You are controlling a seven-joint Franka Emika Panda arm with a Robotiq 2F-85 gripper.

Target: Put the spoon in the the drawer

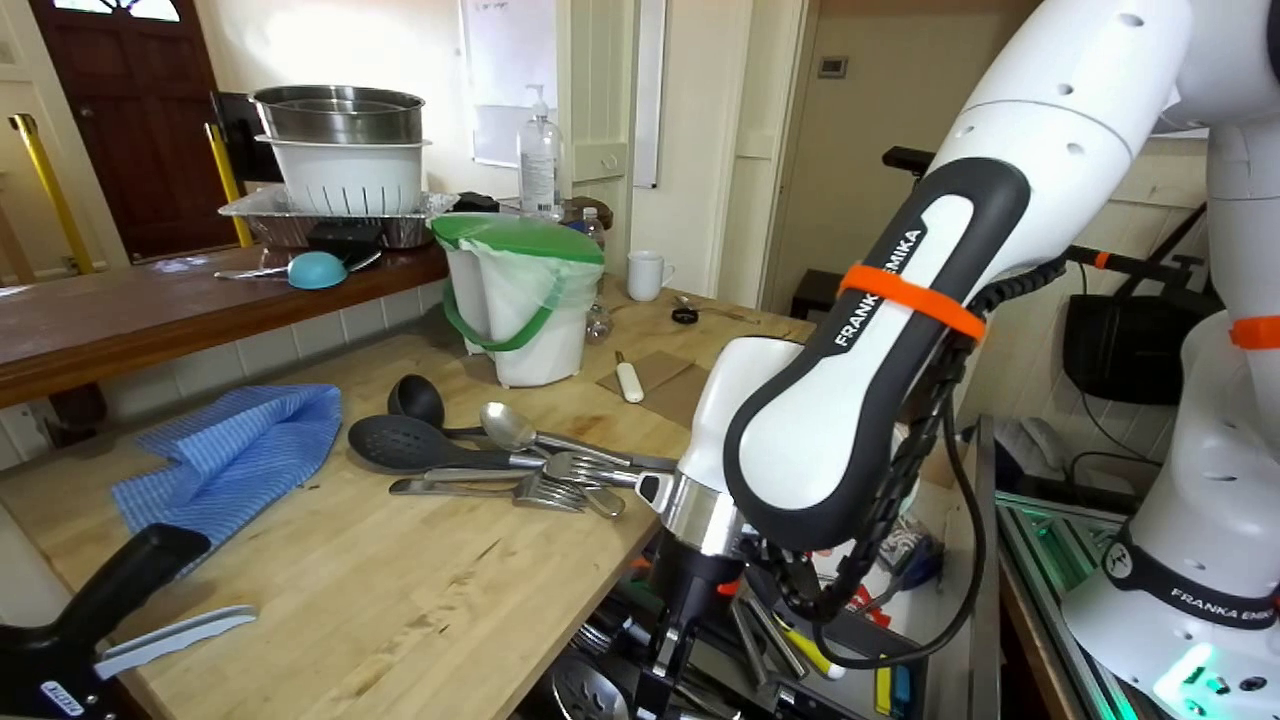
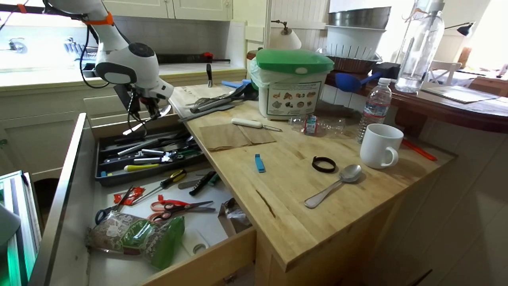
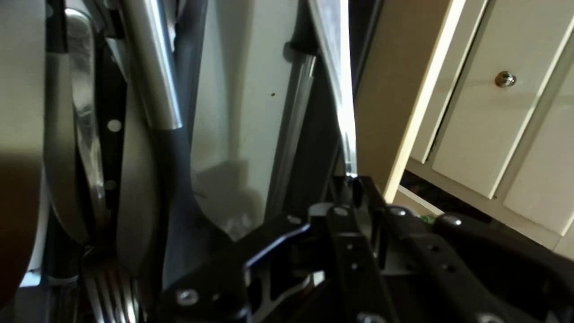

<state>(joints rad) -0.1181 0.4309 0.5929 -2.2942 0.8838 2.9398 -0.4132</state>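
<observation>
Jaws are closed tight on the spoon [image 3: 344, 89], handle poking out past them. In an exterior view it's hanging kinda tilted over the open drawer [image 2: 214, 260] — bowl end higher — by the dark utensil tray's [image 2: 115, 181] far end. Another spoon [image 2: 327, 191] lies on the tabletop [image 2: 293, 226] near a white mug [image 2: 375, 145].

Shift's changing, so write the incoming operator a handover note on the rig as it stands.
Claw: shut on the spoon.
Spoon: held tilted over the open drawer, not yet set down.
Done: spoon grasped, drawer open.
Left: lower the spoon, likely into the dark tray there, then release and back out.
Another spoon lies on the bench top.
</observation>
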